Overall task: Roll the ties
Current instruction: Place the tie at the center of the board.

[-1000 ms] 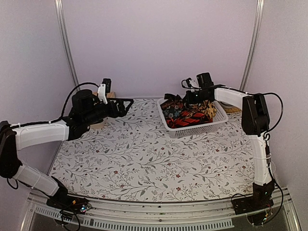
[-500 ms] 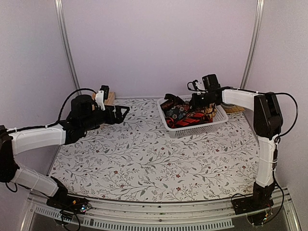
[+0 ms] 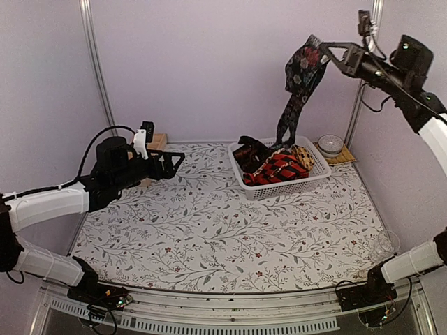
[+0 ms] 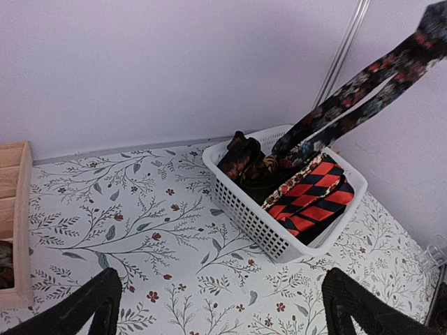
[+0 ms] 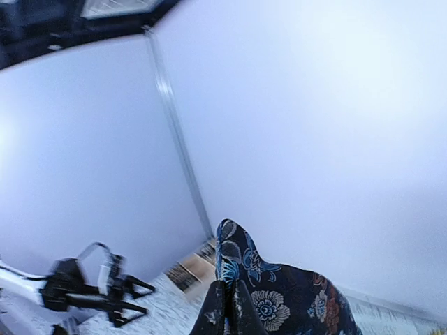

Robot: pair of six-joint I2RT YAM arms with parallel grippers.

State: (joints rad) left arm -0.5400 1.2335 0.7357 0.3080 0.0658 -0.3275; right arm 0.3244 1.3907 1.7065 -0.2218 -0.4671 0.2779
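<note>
Top external: right gripper (image 3: 323, 50), pinched shut on the dark floral tie (image 3: 296, 91), holds it high, tail reaching the white mesh basket (image 3: 279, 187) (best lifted fully clear before laying it flat). Left wrist: left gripper (image 4: 220, 307) gapes wide, empty. Right wrist: fabric bunched between closed jaws.

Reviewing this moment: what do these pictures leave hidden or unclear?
- The floral tie: its lower end is buried in the basket's pile, top and left wrist views.
- How many ties fill the basket: they overlap, no view separates them.
- The right gripper: its pinch on the tie is unclear, as the right wrist view is blurred and cut at its bottom edge.
- The wooden tray: cut off by the left wrist view's left edge.
</note>
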